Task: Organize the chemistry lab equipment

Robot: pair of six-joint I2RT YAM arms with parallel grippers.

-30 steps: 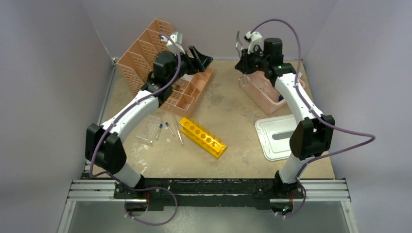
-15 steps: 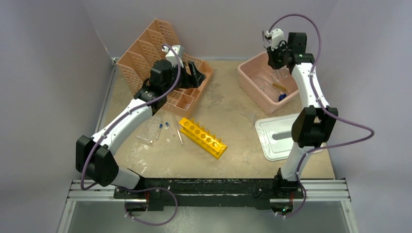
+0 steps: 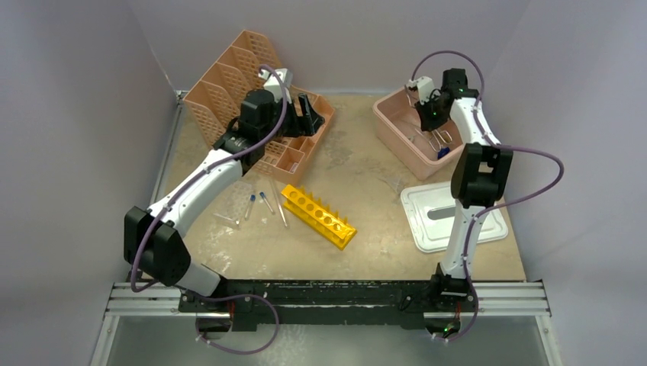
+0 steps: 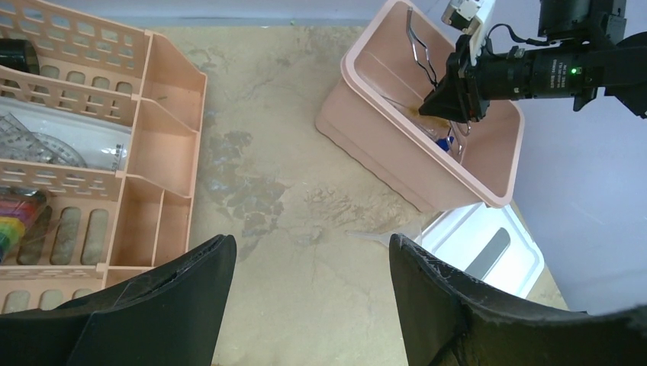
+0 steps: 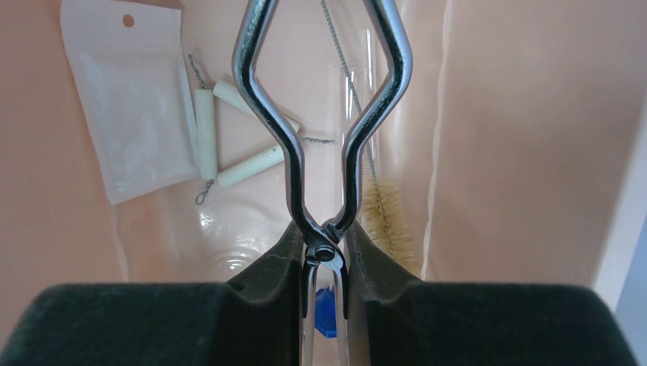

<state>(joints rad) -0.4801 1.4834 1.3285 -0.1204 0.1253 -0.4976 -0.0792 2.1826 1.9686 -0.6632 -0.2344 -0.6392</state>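
Sandy tabletop (image 3: pixel 358 175) carries your yellow test-tube rack (image 3: pixel 318 216) at mid-table, with the blue-capped tubes (image 3: pixel 250 204) lying just left of it. Your right gripper (image 5: pixel 324 244) is clamped on the metal tongs (image 5: pixel 292 171) at their pivot, inside the pink tub (image 4: pixel 381 156) at far right. Your left gripper (image 4: pixel 313 305) hangs spread wide, holding nothing, beside the peach organizer (image 3: pixel 229 84) at far left.

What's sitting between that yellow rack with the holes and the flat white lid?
A small clear, funnel-like item: the top view shows it on the stained tabletop between the yellow rack and the white lid, near the lid's upper-left corner.
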